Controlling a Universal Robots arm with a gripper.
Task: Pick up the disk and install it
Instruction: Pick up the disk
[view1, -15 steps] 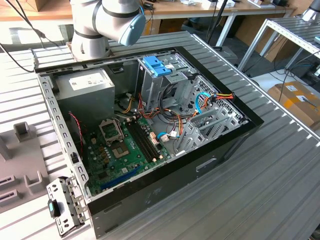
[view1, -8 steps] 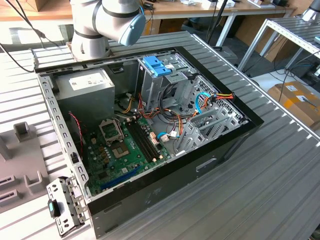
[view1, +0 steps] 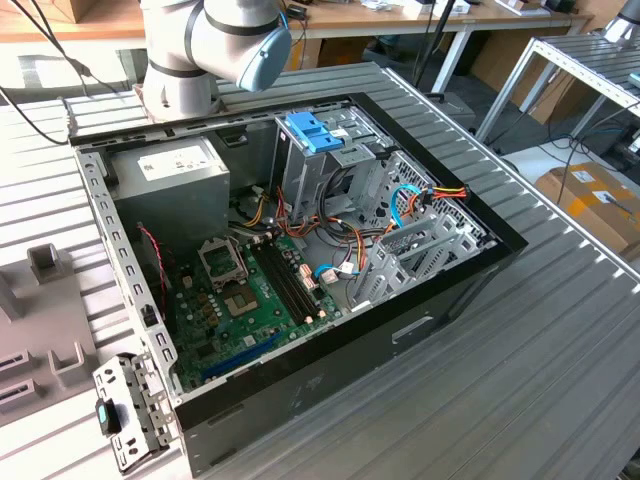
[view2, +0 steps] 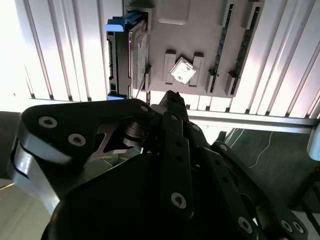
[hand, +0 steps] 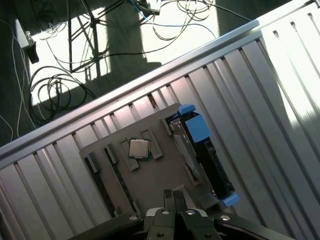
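First wrist view: seemingly the approach step; gripper (hand: 173, 196) pinched narrow, empty, poised over disk (hand: 204, 155) on edge in grey holder (hand: 150, 175); likely calls for spreading first.

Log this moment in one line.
stage: pre-grasp | tool: shut, over grey fixture plate | dark hard drive with blue rails: on edge in plate, not held | install: not done
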